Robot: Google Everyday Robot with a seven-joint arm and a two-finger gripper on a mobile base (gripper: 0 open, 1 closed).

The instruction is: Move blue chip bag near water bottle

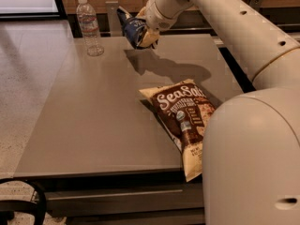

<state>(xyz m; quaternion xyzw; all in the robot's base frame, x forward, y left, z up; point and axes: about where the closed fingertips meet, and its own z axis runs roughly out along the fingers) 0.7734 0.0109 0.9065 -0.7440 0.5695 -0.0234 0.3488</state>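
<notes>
The blue chip bag (132, 28) is a small dark navy foil bag, held in the air above the far part of the grey table (93, 116). My gripper (143, 33) is shut on the blue chip bag, gripping it from the right side. The water bottle (89, 26), clear with a white cap, stands upright at the far left corner of the table. The bag hangs to the right of the bottle, about a bottle's height away from it. The bag's shadow lies on the table just below it.
A larger brown and yellow "Sea Salt" bag (185, 121) lies flat at the near right of the table. My white arm (234, 27) stretches across the right side, and its large near part (253, 158) covers the table's near right corner. A dark wall ledge runs behind the table.
</notes>
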